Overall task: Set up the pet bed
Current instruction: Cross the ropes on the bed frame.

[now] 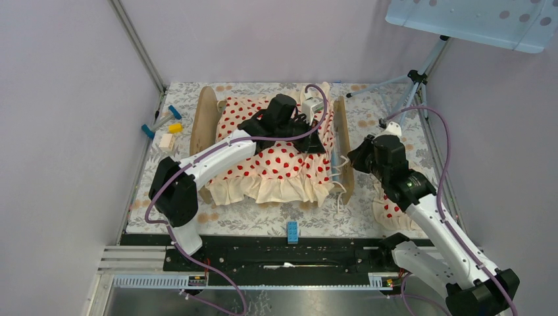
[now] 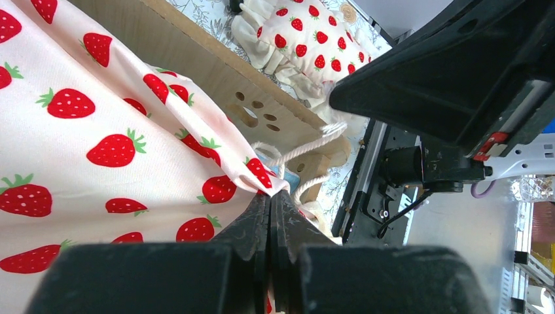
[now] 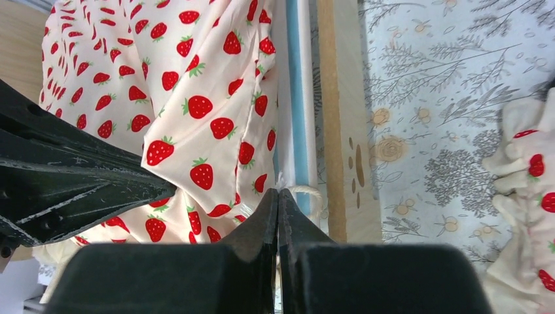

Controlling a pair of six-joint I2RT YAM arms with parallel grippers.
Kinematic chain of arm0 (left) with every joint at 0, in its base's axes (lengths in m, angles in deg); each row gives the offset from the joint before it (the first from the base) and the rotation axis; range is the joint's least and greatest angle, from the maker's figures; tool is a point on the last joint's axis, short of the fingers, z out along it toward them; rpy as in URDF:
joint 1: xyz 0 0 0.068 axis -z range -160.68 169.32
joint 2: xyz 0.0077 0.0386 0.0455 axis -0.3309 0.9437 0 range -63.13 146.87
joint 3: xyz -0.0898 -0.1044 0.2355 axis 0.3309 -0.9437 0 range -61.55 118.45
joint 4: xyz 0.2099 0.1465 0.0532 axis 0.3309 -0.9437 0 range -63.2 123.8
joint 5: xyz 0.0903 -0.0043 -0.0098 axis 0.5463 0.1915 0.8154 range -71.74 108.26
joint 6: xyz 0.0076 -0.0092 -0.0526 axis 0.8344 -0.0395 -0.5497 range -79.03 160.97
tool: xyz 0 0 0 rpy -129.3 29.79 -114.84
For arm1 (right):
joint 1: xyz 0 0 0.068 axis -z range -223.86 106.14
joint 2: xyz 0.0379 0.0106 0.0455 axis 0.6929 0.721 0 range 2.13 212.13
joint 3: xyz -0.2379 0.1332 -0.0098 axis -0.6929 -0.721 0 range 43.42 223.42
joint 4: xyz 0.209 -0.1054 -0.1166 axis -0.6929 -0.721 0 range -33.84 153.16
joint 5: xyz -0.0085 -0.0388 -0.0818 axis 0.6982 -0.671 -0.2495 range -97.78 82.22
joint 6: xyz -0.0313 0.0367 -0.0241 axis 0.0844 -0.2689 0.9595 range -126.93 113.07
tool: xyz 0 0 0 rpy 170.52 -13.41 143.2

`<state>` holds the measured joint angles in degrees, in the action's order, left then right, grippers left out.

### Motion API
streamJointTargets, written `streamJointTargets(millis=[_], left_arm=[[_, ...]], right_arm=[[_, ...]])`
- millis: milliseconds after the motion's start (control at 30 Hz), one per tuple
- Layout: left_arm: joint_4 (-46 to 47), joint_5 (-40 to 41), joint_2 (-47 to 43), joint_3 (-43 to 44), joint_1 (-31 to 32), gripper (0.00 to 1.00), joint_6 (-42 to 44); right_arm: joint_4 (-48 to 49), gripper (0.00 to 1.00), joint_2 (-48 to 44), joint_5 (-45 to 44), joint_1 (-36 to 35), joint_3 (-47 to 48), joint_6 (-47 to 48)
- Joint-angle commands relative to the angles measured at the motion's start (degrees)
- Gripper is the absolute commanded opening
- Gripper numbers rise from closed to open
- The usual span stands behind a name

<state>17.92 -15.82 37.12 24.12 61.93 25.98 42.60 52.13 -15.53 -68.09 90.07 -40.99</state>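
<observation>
Top view, bed: the bed (image 1: 206, 122) stands mid-table toward the far edge. Its light-wood end boards are rounded on top.
Top view, blanket: the blanket (image 1: 276, 168) is cream cloth printed with red strawberries, with a ruffled hem. It covers the bed and hangs over its near side.
Top view, pillow: the pillow (image 1: 388, 210) has the same print and ruffles. It lies on the table (image 1: 263, 220) by the right edge, apart from the bed.
Left wrist, fingers: the left fingers (image 2: 256, 226) are clenched on the blanket's hem, with thin, soft cloth running into the tips.
Left wrist, board: the end board (image 2: 294, 124) is flat, smooth wood with a paw cut-out. A white twisted cord (image 2: 304, 149) loops beside it.
Right wrist, fingers: the right fingers (image 3: 268, 219) are pressed together, tips at the blanket's edge and the cord. Whether they pinch either, I cannot tell.
Right wrist, mattress: the edge of the blue-and-white striped mattress (image 3: 298, 98) shows between blanket and board.
Risk, slip: thin cloth would likely slide out of so narrow a pinch if an arm pulls hard.
Risk, snag: the cord at the right tips could catch, and the light bed might be dragged across the table.
Risk, skew: uneven pulls would probably leave the blanket crooked or bunched against the board.
</observation>
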Motion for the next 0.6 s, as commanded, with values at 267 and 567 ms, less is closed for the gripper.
streamJointTargets(millis=[267, 567], left_arm=[[1.36, -1.30, -2.27, -1.56, -0.40, 0.00, 1.01], [2.06, -1.81, -2.02, -1.62, -0.50, 0.00, 0.25]], right_arm=[[-2.04, 0.00, -0.17, -9.10, 0.28, 8.88, 6.91], [0.82, 0.00, 3.25, -7.00, 0.32, 8.68, 9.26]])
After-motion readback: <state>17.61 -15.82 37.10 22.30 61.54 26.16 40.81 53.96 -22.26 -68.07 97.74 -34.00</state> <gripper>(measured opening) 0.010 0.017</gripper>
